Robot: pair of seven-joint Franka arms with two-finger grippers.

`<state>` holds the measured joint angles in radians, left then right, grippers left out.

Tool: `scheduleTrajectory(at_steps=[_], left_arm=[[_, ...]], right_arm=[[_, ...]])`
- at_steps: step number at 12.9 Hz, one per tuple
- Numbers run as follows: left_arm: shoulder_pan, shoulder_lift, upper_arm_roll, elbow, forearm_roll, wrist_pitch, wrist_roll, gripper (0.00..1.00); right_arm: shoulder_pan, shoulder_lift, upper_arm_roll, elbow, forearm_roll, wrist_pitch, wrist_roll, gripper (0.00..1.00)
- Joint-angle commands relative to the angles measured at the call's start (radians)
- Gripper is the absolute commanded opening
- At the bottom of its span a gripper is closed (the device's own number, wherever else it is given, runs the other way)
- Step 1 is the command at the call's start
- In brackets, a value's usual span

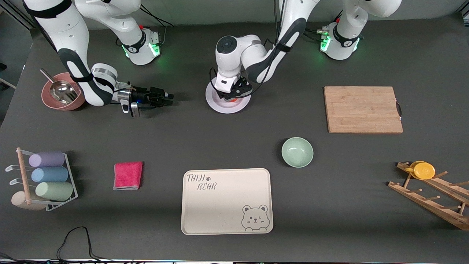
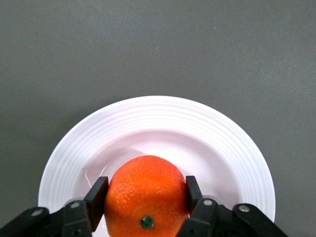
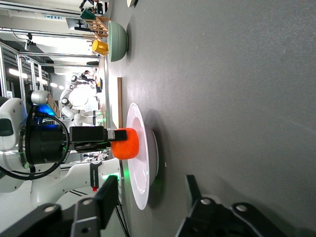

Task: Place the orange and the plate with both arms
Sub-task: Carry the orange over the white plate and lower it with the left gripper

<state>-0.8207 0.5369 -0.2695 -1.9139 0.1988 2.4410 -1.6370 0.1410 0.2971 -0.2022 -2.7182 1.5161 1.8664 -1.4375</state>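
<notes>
The pale plate (image 1: 220, 106) lies on the table between the two arm bases. My left gripper (image 1: 234, 93) points down over it and is shut on the orange (image 1: 231, 99), one finger on each side. In the left wrist view the orange (image 2: 145, 195) sits between my left gripper's (image 2: 145, 181) fingers above the plate (image 2: 158, 123). My right gripper (image 1: 169, 98) is open and empty, low over the table beside the plate toward the right arm's end. The right wrist view shows the right gripper (image 3: 150, 180), the plate (image 3: 143, 163) and the orange (image 3: 124, 143) just over the plate's middle.
A pink bowl with a metal scoop (image 1: 60, 96) stands by the right arm. A cutting board (image 1: 362, 109), green bowl (image 1: 297, 151), beige bear tray (image 1: 227, 201), pink cloth (image 1: 128, 175), cup rack (image 1: 47, 176) and wooden rack with yellow mug (image 1: 425, 170) lie nearer the front camera.
</notes>
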Motion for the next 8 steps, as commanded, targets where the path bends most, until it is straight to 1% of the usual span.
scheduleTrajectory(at_steps=[1, 2, 3, 4, 5, 7, 8], left_arm=[[-0.02, 0.014, 0.018, 0.026, 0.031, 0.003, -0.038, 0.28], [-0.02, 0.012, 0.019, 0.026, 0.033, 0.001, -0.037, 0.99], [-0.015, 0.006, 0.021, 0.026, 0.066, -0.002, -0.034, 1.0], [-0.005, 0.0, 0.021, 0.026, 0.098, -0.008, -0.027, 1.0], [0.006, -0.015, 0.021, 0.027, 0.105, -0.016, -0.009, 1.0], [0.067, -0.067, 0.019, 0.026, 0.103, -0.042, 0.109, 1.0], [0.096, -0.096, 0.018, 0.027, 0.102, -0.095, 0.185, 1.0]], right_arm=[[0.005, 0.014, 0.006, 0.011, 0.03, -0.007, 0.006, 0.56], [0.006, 0.014, 0.006, 0.011, 0.03, -0.007, 0.006, 0.55], [0.005, 0.014, 0.007, 0.011, 0.03, -0.007, 0.006, 0.55], [0.005, 0.014, 0.006, 0.011, 0.03, -0.007, 0.005, 0.49], [0.005, 0.014, 0.006, 0.011, 0.03, -0.007, 0.005, 0.49], [0.005, 0.016, 0.006, 0.012, 0.03, -0.007, 0.005, 0.49], [0.005, 0.02, 0.007, 0.012, 0.03, -0.007, 0.005, 0.49]])
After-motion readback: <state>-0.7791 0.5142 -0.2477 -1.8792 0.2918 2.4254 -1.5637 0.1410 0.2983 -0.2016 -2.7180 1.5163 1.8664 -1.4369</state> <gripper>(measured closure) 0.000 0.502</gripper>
